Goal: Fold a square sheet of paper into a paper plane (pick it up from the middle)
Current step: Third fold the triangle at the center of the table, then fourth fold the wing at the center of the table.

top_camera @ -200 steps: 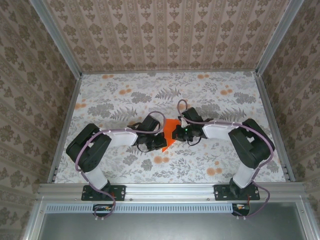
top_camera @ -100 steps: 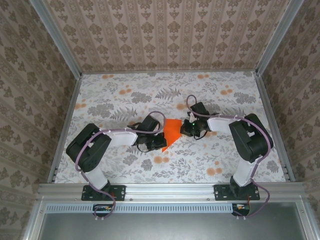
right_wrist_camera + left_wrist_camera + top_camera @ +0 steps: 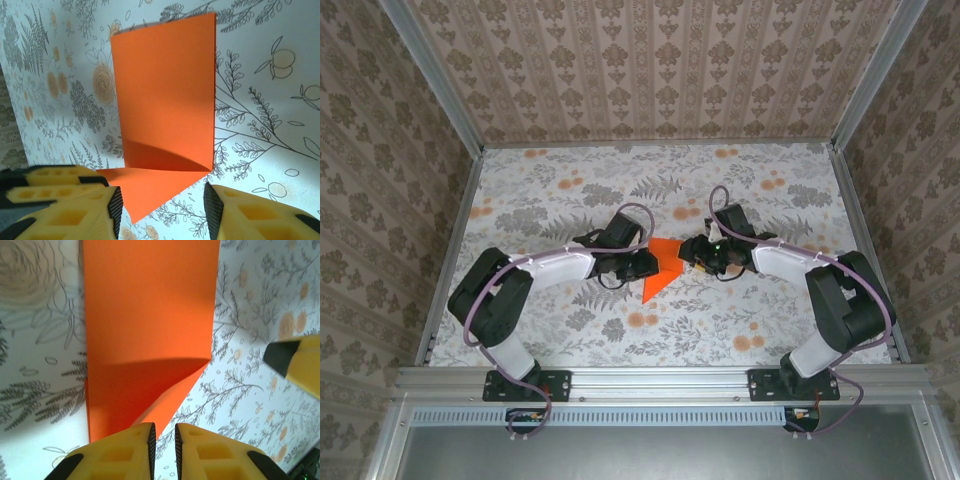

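Where the square sheet of paper point(image 3: 663, 268) lies creased mid-table, bare table point(image 3: 570, 190) surrounds it; the left end effector point(image 3: 163, 437) stands barely parted at its near edge, the right end effector point(image 3: 164, 200) spread wide.

The table point(image 3: 770, 200), covered in a floral print, bore the square sheet of paper point(image 3: 660, 268), bright orange and partly folded, near its middle, well apart from every edge.
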`<state>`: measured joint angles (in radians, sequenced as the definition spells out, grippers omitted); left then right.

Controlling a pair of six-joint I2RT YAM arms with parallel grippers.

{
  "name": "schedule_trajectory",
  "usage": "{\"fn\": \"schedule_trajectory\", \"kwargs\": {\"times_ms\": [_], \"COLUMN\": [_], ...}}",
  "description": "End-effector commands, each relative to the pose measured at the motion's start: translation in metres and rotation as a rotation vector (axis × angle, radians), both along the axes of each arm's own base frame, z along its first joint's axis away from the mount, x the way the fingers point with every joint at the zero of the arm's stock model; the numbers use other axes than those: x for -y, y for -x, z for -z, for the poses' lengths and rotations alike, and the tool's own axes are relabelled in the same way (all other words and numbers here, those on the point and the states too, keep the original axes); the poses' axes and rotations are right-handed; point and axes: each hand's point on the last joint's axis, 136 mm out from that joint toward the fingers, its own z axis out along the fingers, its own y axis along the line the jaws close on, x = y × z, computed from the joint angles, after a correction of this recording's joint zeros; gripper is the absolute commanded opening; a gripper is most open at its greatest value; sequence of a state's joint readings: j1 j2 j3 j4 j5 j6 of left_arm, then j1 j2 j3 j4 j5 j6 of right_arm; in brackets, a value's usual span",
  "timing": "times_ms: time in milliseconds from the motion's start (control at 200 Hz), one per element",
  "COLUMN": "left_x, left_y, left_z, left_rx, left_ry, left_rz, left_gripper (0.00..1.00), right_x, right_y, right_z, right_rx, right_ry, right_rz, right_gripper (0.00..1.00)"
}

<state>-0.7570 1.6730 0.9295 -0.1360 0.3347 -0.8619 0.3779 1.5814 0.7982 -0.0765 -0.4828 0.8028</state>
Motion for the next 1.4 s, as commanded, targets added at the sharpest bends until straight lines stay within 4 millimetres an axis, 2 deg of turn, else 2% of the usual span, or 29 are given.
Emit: {"fn": "schedule_trajectory", "kwargs": {"times_ms": [0, 190, 660, 1395], "left_x": [-0.003, 0.001, -0.023, -0.025], "left_y": [-0.011, -0.018, -0.013, -0.011], "left_z": [0.001, 0.012, 0.05, 0.053], "left_rx": [0.022, 0.014, -0.048, -0.065], "left_ry": [-0.035, -0.061, -0.202, -0.196], "left_rz": [-0.018, -0.024, -0.065, -0.072], "left_gripper": [0.17, 0.09, 0.02, 0.02], "right_x": [-0.009, -0.011, -0.02, -0.038], "right_y": [0.004, 0.006, 0.009, 0.005], "right_z": [0.003, 0.018, 0.034, 0.032], "right_rx": [-0.047, -0.1, -0.164, -0.166], "right_ry": [-0.083, -0.091, -0.085, -0.166], "right_rz": [0.019, 0.034, 0.027, 0.006], "right_gripper": [0.51, 0.51, 0.47, 0.3]}}
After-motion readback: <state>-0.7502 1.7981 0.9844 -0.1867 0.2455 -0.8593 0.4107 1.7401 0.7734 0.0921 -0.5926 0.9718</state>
